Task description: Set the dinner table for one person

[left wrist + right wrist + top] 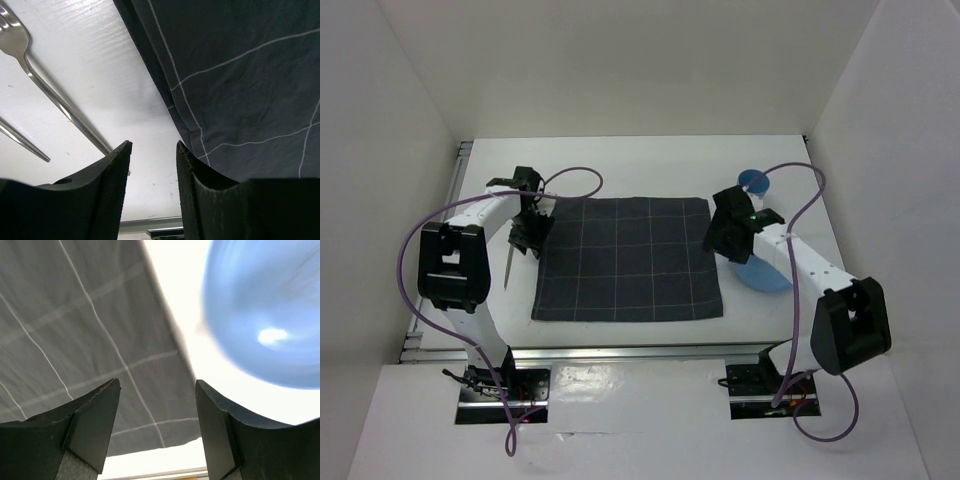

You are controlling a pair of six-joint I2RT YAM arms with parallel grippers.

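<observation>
The left gripper (152, 150), fingers apart and empty, hangs over the placemat's (625, 260) 9 o'clock edge, with the fork (50, 95) at its 10 o'clock. It should probably move there and pinch the handle crosswise. The right gripper (157, 390), likewise parted and empty, has the blue plate (265, 315) at 2 o'clock. The table (650, 165), plain matte white, lies beneath everything.

White table (650, 165); dark grey mat (625, 260) checked with thin pale lines; blue plate (767, 277); shiny silver fork (65, 107); purple cables (574, 170).
</observation>
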